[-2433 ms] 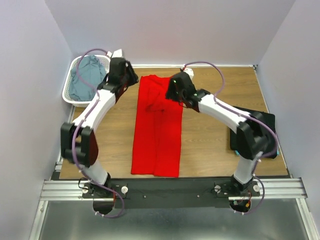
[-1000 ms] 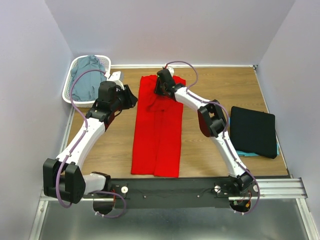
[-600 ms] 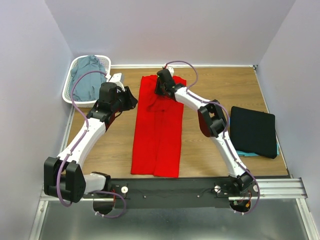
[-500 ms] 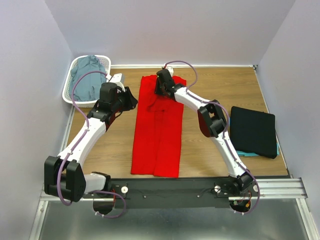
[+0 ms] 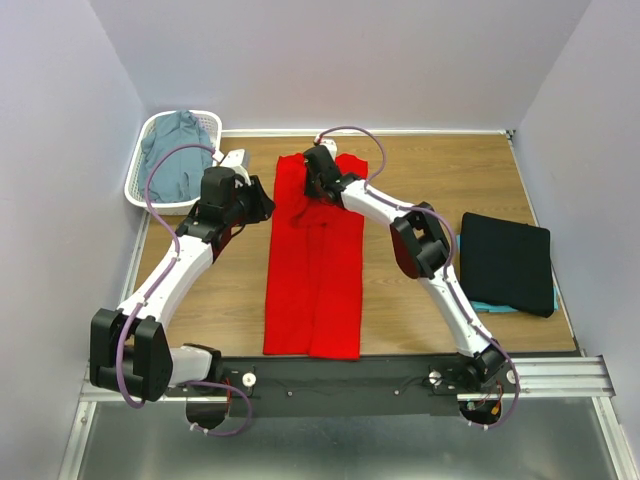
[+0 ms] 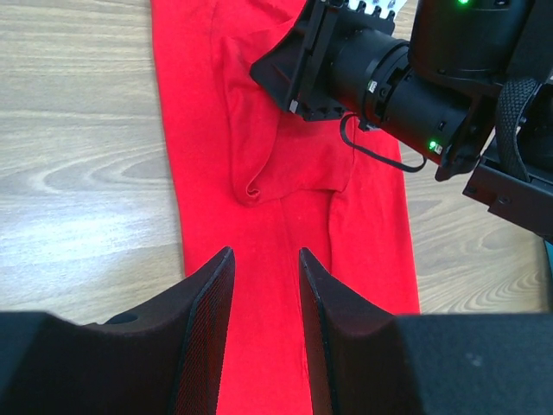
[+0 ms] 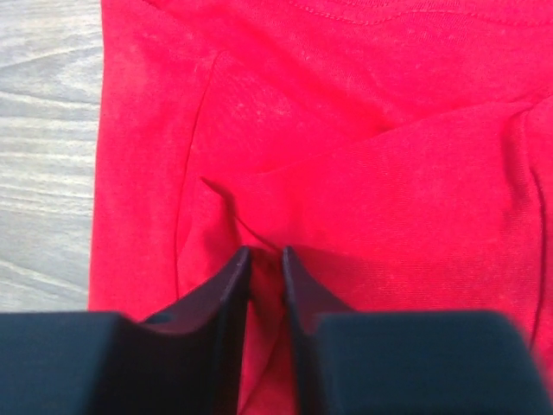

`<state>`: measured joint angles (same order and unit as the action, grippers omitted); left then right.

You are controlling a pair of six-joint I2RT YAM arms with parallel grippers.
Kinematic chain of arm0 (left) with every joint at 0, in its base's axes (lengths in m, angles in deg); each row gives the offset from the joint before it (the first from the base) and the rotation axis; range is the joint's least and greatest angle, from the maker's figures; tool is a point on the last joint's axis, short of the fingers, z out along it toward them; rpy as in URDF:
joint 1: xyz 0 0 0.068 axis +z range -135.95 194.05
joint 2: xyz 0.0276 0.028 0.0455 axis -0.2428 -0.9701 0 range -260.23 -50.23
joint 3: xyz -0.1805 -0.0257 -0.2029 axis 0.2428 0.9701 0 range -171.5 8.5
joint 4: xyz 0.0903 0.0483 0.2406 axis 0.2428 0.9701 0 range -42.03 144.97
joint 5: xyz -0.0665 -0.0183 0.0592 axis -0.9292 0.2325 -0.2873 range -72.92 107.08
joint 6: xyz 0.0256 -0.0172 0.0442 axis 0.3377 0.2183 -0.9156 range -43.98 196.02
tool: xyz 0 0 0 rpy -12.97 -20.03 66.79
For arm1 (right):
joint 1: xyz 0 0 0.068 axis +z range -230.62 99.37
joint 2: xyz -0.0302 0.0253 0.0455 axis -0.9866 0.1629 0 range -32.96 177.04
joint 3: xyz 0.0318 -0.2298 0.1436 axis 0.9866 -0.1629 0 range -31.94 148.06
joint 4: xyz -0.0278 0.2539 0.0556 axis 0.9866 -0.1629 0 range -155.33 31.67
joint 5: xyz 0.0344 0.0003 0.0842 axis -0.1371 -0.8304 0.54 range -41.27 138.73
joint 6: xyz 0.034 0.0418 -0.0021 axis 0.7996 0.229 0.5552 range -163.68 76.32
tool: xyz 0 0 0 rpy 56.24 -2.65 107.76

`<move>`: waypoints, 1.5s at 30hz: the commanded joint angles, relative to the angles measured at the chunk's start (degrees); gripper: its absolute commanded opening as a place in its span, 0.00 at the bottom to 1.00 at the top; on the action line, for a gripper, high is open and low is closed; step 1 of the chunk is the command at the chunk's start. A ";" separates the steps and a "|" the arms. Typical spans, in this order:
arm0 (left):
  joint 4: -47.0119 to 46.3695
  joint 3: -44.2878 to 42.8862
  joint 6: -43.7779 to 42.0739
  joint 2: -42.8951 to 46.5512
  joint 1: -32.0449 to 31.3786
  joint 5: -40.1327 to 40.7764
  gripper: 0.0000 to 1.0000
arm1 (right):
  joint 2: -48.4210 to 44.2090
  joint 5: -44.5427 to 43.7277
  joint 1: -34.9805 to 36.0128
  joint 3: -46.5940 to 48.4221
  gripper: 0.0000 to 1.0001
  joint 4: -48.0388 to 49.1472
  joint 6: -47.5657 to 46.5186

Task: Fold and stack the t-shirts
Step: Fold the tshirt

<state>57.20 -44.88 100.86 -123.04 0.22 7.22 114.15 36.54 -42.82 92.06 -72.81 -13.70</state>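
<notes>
Top external view showed a white lattice basket [image 5: 140, 200] off the far left corner of the red t-shirt [image 5: 312, 290], holding a crumpled grey-blue t-shirt [image 5: 170, 160]. The red t-shirt lay lengthwise on the desk [image 5: 450, 170]. Well to its right, a folded black t-shirt [image 5: 507, 262] sat on a teal t-shirt [image 5: 487, 306]. The right pincer [image 7: 265, 255] pinched a ridge of red cloth near its far end. The left pincer [image 6: 264, 259] hung open at its left edge, holding nothing.

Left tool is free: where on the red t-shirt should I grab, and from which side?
Probably pinch its far left corner, from above on the left. The red t-shirt lies flat as a long strip, so an edge gives a lip; the right tool is on the far end's middle, and the open left tool hangs nearest that corner.
</notes>
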 commanded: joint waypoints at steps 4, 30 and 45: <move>-1.06 1.09 -1.02 -0.22 0.55 -0.06 0.44 | -1.74 -3.80 0.52 0.62 0.09 -1.69 -1.23; -1.50 2.14 -0.58 -2.24 1.08 -3.31 0.44 | -36.42 -24.72 -5.80 -38.62 0.01 -1.43 3.15; -1.85 2.67 0.21 -6.90 -1.82 -6.48 0.44 | -54.47 -26.05 -16.43 -62.04 0.03 -1.69 7.20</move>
<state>55.98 -42.67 100.88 -128.49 -0.15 2.76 61.32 12.85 -57.27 32.09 -74.50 -8.26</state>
